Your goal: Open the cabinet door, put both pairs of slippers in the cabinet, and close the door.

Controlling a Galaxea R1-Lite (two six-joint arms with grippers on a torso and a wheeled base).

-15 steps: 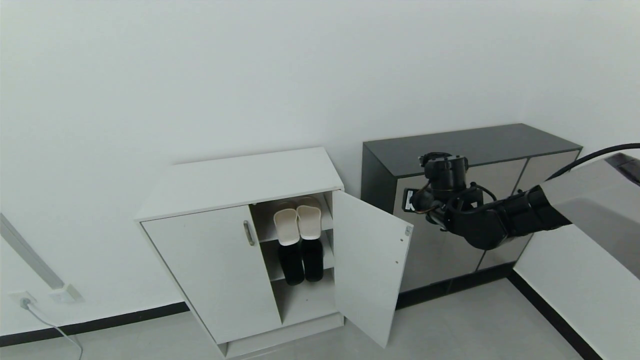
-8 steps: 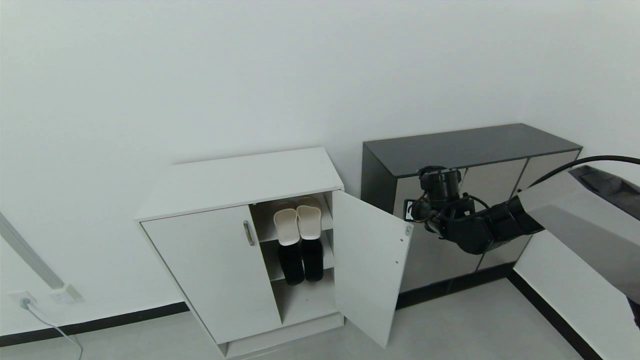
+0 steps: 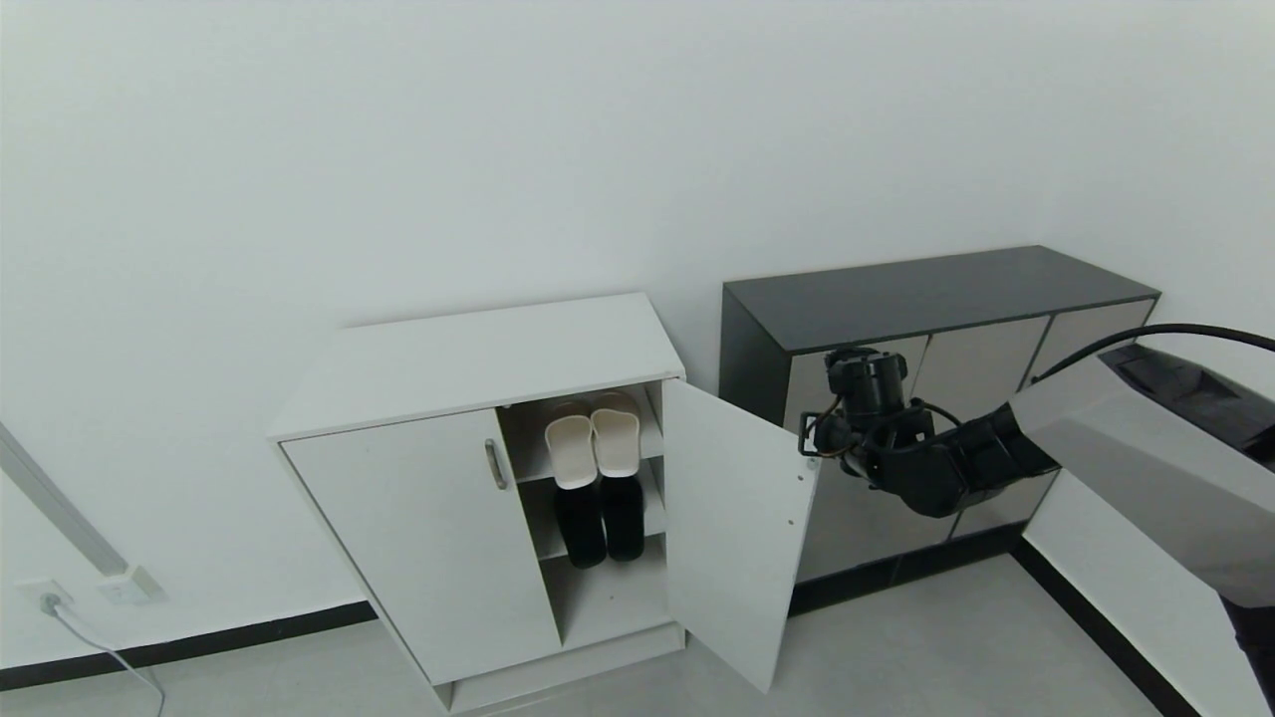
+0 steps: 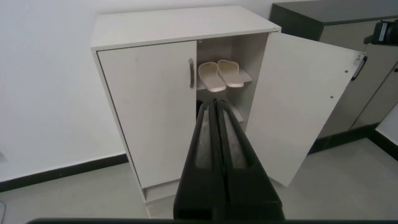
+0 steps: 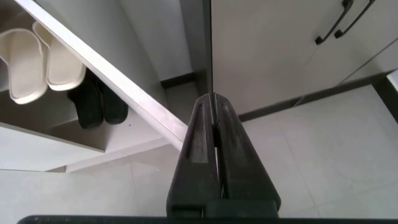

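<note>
Right end effector (image 3: 808, 440) at upper free corner of open cabinet door (image 3: 732, 518), fingers pressed together, nothing held; contact with door unclear.
Left end effector (image 4: 215, 104) likewise closed and empty, facing white cabinet (image 3: 468, 363) from the front. White slippers (image 3: 595, 445) on upper shelf, black slippers (image 3: 602, 520) on shelf below. Dark cabinet (image 3: 936, 284) just beside, behind right arm.

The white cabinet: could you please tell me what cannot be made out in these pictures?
- Black slippers: in the left wrist view, mostly hidden behind the left gripper.
- Shelves behind the closed door: hidden by it in the head and left wrist views.
- Right gripper at the open door edge: contact unclear in the right wrist view; it covers the spot itself.
</note>
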